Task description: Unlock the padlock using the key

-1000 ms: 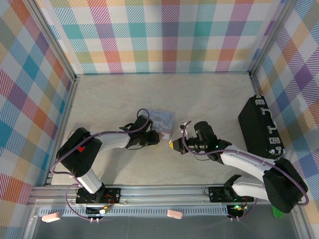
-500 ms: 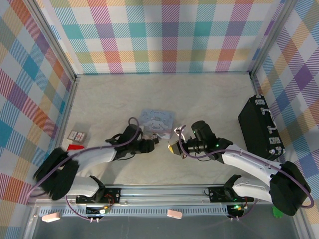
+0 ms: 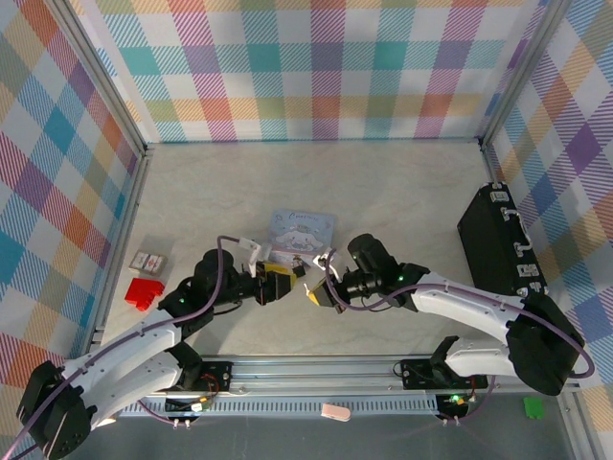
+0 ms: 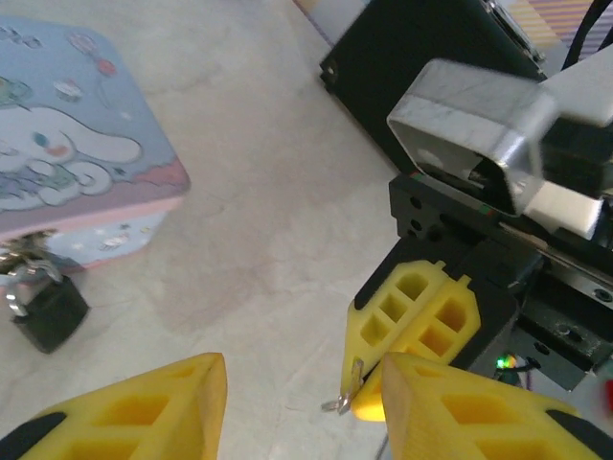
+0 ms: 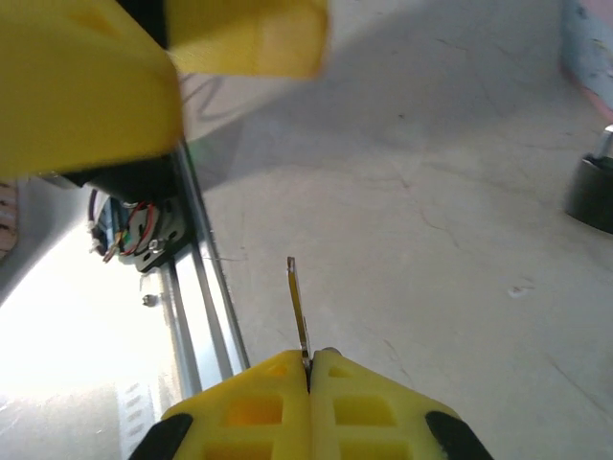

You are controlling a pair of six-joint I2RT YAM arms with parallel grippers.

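Though off the padlock (image 4: 48,311) by the puppy tin (image 4: 67,172), right fingers (image 5: 259,402) tight on key (image 5: 299,311), left fingers (image 4: 144,412) agape.

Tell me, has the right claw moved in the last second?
Yes. The right claw, shut on the key, has shifted left in the top view, farther from the black case.

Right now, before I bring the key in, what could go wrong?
The right end effector pinches the key by one end only; it may twist or slip on contact. The padlock lies unheld at the front of the tin while the left end effector is open, so it could slide away. The two end effectors sit close and might collide.
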